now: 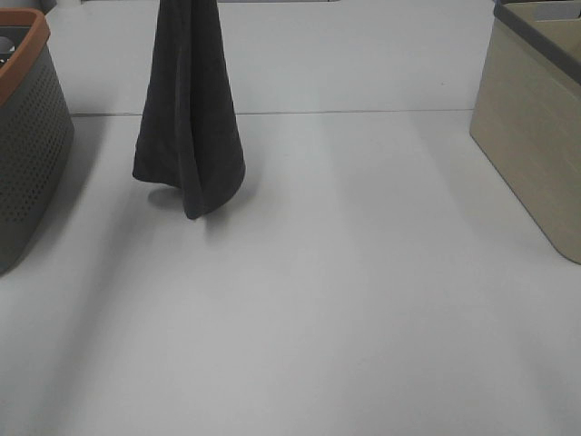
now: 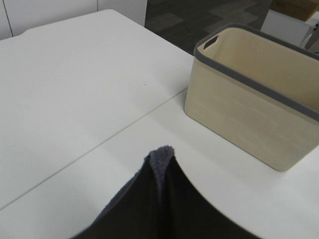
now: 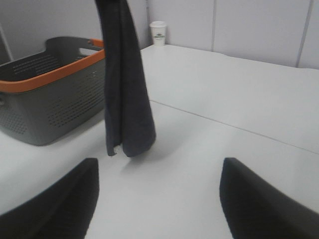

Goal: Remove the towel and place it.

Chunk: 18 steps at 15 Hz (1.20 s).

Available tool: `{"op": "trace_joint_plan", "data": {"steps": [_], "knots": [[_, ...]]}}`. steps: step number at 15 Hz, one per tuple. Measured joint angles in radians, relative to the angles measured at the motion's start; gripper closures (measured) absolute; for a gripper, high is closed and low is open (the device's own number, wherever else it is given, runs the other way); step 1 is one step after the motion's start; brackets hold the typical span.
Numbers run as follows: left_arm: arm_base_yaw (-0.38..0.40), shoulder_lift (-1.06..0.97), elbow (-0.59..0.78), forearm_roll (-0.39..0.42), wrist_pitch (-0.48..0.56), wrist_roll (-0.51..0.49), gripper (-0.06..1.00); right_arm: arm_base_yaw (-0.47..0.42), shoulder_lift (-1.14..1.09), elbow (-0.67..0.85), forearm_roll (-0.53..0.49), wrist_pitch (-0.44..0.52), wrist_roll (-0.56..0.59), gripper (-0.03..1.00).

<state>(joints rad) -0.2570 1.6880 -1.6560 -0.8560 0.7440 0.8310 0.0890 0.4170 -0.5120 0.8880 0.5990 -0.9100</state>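
The dark charcoal towel hangs in a long fold from above the top edge of the exterior high view, left of the middle. Its lowest tip is just above or brushing the white table; I cannot tell which. In the left wrist view the towel bunches up where my left gripper is, hiding the fingers, so the gripper is shut on it. My right gripper is open and empty, low over the table to the right of the hanging towel. Neither gripper shows in the exterior high view.
A grey perforated basket with an orange rim stands at the left edge and also shows in the right wrist view. A beige basket with a grey rim stands at the right and also shows in the left wrist view. A paper cup stands far back.
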Motion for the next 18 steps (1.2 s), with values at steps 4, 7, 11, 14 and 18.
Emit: {"op": "trace_joint_plan", "data": {"steps": [4,7,11,14,18], "knots": [[-0.039,-0.004,0.009,0.015,-0.060,-0.003,0.94,0.000,0.275,0.000,0.389,0.051,-0.568,0.30],[-0.042,-0.006,0.009,0.016,-0.063,-0.025,0.94,0.000,0.511,0.000,0.599,0.050,-0.865,0.30],[-0.042,-0.006,0.009,0.021,-0.064,-0.035,0.94,0.134,0.788,-0.015,0.835,0.004,-1.231,0.30],[-0.042,-0.006,0.009,0.021,-0.064,-0.049,0.94,0.277,0.950,-0.062,0.841,-0.159,-1.238,0.31],[-0.042,-0.006,0.009,0.030,-0.064,-0.057,0.94,0.420,1.120,-0.183,0.842,-0.313,-1.103,0.31]]}}
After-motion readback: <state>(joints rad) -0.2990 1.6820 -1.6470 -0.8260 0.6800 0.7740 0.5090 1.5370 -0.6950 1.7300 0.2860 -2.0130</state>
